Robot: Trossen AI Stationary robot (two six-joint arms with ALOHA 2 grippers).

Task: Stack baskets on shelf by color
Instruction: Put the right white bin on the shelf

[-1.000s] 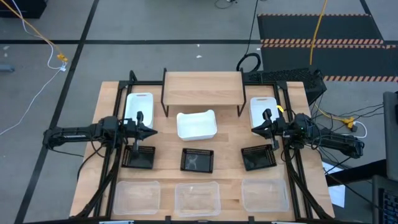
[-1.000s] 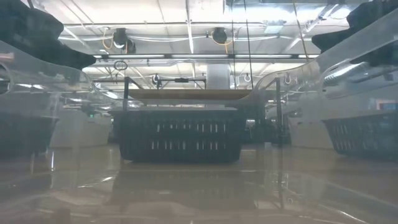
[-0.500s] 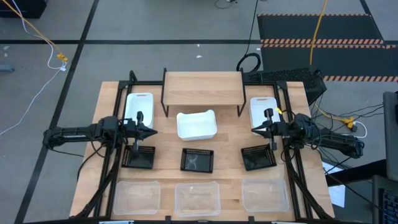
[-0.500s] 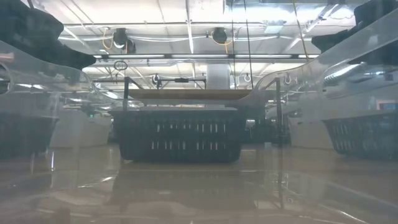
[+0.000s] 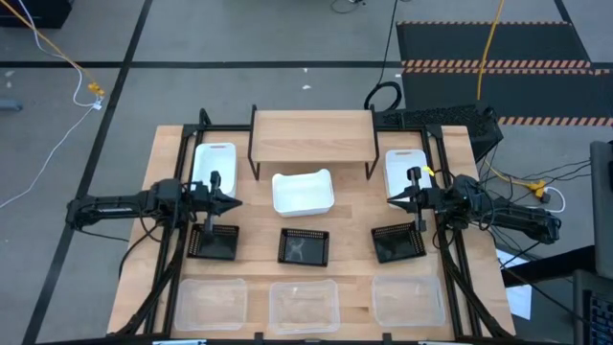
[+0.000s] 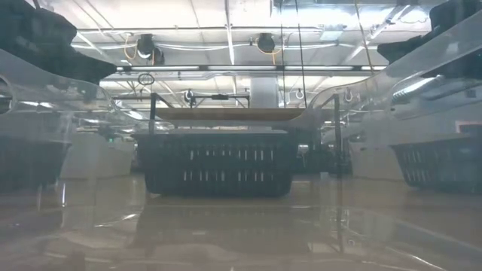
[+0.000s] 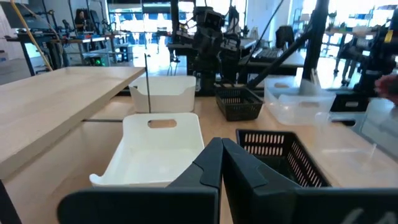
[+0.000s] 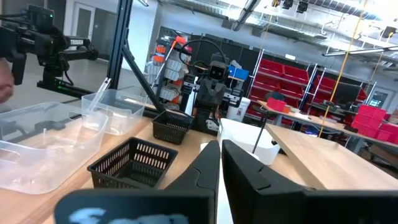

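You are looking at a big robot lab or workshop. The wooden table [image 5: 354, 206] is sitting on a plain grey floor [image 5: 239, 38] with loose cables [image 5: 57, 57] and striped safety tape [image 5: 498, 65]. Red storage bins [image 8: 292, 93] are filling racks behind, and long ceiling lights [image 6: 226, 30] and pipes are running overhead.

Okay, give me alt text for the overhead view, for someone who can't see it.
Nine baskets sit in three rows on a wooden table before an empty shelf: white baskets nearest it, black mesh baskets next, clear baskets at the front. The left gripper and right gripper, both shut, hover at the sides.
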